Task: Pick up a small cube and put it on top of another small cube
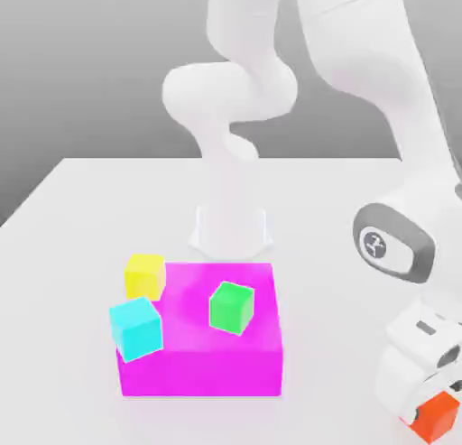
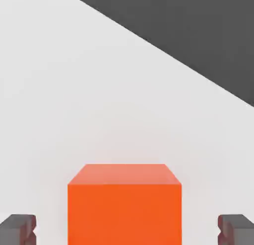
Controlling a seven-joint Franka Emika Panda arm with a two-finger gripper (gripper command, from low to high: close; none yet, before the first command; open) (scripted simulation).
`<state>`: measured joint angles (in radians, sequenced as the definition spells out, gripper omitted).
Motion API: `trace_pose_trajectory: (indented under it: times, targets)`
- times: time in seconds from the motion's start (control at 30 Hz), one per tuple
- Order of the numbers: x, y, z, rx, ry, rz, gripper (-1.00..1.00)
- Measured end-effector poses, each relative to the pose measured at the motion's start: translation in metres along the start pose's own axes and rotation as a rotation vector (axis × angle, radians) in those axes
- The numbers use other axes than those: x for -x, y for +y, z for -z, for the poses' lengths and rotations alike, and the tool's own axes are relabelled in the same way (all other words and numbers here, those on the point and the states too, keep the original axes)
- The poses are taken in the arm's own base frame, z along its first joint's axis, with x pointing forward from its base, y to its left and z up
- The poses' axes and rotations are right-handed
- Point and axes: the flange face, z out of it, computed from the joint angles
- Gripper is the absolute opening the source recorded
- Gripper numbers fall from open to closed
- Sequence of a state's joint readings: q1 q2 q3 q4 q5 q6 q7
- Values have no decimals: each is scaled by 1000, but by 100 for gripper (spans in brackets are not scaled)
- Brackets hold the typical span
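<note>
Orange-red cube (image 2: 124, 214): lower part cut off by the hand view's edge; in the exterior view, partly hidden behind the tool (image 1: 408, 380).

- On the counter (image 1: 334, 199), lower left of the exterior view's frame: the block (image 1: 200, 373).
- On top of the block, right of its middle: the first cube (image 1: 231, 309).
- At the block's far left corner: the second cube (image 1: 144, 277).
- At its near left corner, before the second: the third cube (image 1: 136, 329).
- Behind the block, near centre of frame: the arm's base (image 1: 231, 231).
- Well apart from the block, lower right of frame: the fourth cube (image 1: 435, 417); bottom centre in the hand view.
</note>
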<state>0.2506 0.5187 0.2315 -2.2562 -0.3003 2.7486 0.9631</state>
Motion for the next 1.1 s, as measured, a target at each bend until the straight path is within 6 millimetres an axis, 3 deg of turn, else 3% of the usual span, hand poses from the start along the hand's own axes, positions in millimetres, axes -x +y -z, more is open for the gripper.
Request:
trace_pose_trajectory:
  times: [0.17,0.3,0.33,0.47,0.57,0.7,0.87,1.0,1.03,1.1]
  targets:
    - [0,0,-2,0,0,1,-100]
    - [0,0,46,0,0,-1,-100]
    - [-7,12,57,8,3,-34,-100]
    - [-48,99,94,49,23,-283,-100]
    - [-66,172,122,65,30,-490,-100]
    - [-74,292,158,61,25,-823,-100]
    - [-44,375,195,12,5,-1112,-100]
    - [-38,390,156,-1,0,-1167,-100]
    - [-37,391,144,0,0,-1169,100]
    - [-37,391,144,-1,0,-1169,100]
